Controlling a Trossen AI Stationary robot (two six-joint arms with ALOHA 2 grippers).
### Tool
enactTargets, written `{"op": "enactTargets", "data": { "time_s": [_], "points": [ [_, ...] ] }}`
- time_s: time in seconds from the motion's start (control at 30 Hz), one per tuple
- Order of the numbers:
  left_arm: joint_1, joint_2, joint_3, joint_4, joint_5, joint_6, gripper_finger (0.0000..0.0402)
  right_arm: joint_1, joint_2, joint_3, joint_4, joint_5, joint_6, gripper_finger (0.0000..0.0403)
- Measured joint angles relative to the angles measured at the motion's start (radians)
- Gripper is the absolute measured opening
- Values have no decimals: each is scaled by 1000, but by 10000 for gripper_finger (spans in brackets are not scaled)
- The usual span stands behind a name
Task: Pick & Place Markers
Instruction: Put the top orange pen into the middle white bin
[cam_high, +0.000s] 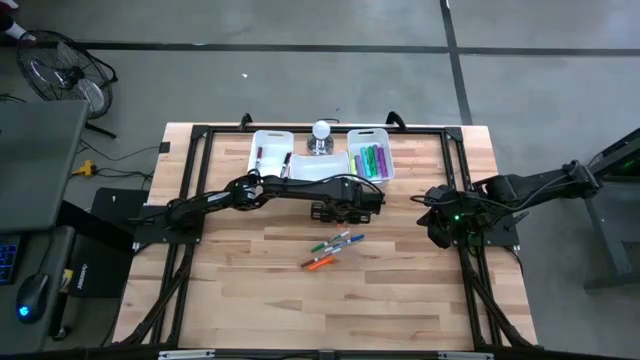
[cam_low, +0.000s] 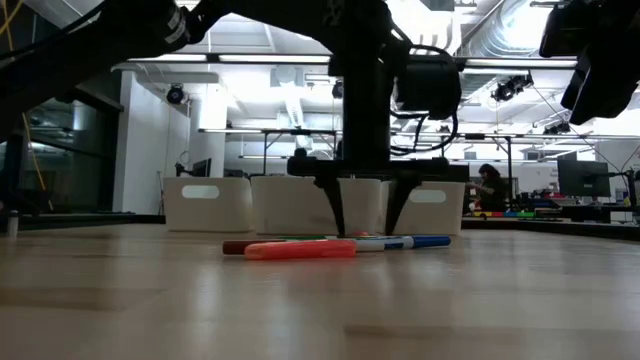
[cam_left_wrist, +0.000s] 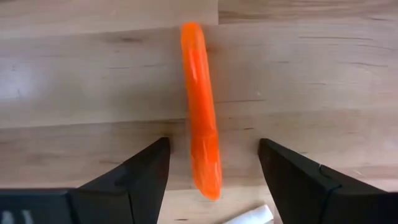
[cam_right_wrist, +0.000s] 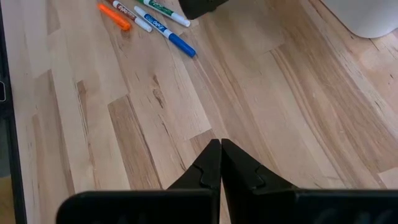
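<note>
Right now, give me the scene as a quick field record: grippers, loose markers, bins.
left gripper: open, fingers either side of the orange marker lying on the light wooden table, not yet closed on it
right gripper: shut, empty, waiting at the table's right side
loose markers: small cluster mid-table, including orange, green and blue
white rectangular plastic bins: three at the far edge; right one holds green and purple markers
</note>
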Motion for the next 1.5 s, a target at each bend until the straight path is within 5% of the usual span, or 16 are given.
{"op": "enactTargets", "data": {
  "time_s": [0.23,0.63,1.03,1.5],
  "points": [
    [-1,1,0,-3,-40,12,234,0,0,0,-4,0,0,0],
    [1,2,-1,5,-21,47,129,0,0,0,-4,2,0,0],
    [1,3,-1,7,-13,126,66,0,0,0,-5,5,0,0],
    [1,-4,-3,3,6,372,48,0,0,0,-4,27,-7,0]
  ]
}}
